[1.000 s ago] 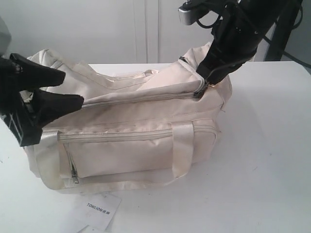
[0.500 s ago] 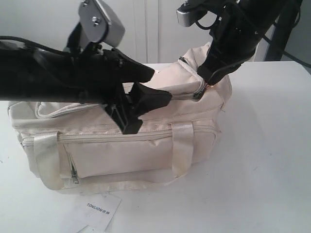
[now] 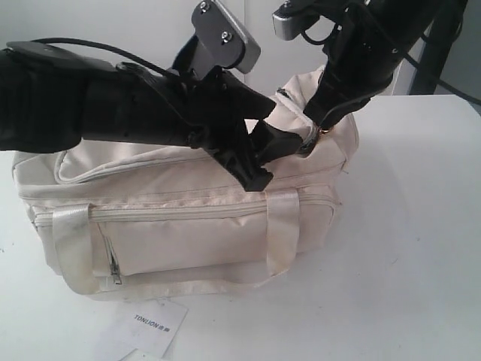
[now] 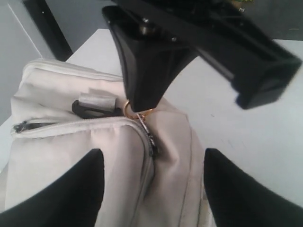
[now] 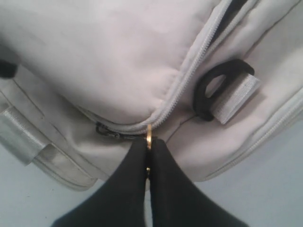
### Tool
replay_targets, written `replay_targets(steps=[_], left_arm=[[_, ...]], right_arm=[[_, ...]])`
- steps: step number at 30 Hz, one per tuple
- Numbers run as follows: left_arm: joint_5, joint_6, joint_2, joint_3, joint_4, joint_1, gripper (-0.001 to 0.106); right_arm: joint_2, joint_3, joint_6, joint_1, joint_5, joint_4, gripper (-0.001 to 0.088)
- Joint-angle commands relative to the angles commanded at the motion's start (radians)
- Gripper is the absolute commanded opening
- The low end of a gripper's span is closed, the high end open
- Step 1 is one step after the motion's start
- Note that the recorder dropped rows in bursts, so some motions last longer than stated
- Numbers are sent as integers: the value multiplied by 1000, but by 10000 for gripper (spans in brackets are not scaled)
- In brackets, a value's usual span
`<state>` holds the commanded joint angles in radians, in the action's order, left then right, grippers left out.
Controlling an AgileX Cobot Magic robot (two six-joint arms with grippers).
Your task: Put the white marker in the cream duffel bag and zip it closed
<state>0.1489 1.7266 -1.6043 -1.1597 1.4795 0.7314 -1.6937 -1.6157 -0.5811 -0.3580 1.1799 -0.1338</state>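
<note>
Exterior view: a white table [image 3: 421, 226] carries the cream bag [image 3: 188, 233], which stands with its front pocket toward the camera and its top flap zipped along to the right end. The left gripper [image 3: 284, 129] hangs over the bag's top, jaws spread wide and holding nothing, one finger on either side of the zip line. The right gripper [image 3: 322, 124] points down at the bag's right end, fingers pinched on the gold zip pull [image 5: 148, 137]. A paper card [image 3: 154, 323] lies on the table just in front of the bag. A black ring [image 5: 208, 94] sits beside the zip's end.
</note>
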Motion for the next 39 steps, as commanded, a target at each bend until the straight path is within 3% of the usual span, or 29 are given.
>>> replay_targets(steps=[11, 16, 22, 39], left_arm=[[-4, 0, -94, -35, 0, 0, 609], [-47, 0, -113, -35, 0, 0, 395], [-80, 0, -107, -35, 0, 0, 15], [-18, -58, -67, -35, 0, 0, 0]], right_arm=[[0, 0, 0, 0, -2, 0, 0], [0, 0, 0, 0, 0, 0, 0], [0, 0, 0, 0, 0, 2, 0], [0, 0, 8, 0, -24, 2, 0]])
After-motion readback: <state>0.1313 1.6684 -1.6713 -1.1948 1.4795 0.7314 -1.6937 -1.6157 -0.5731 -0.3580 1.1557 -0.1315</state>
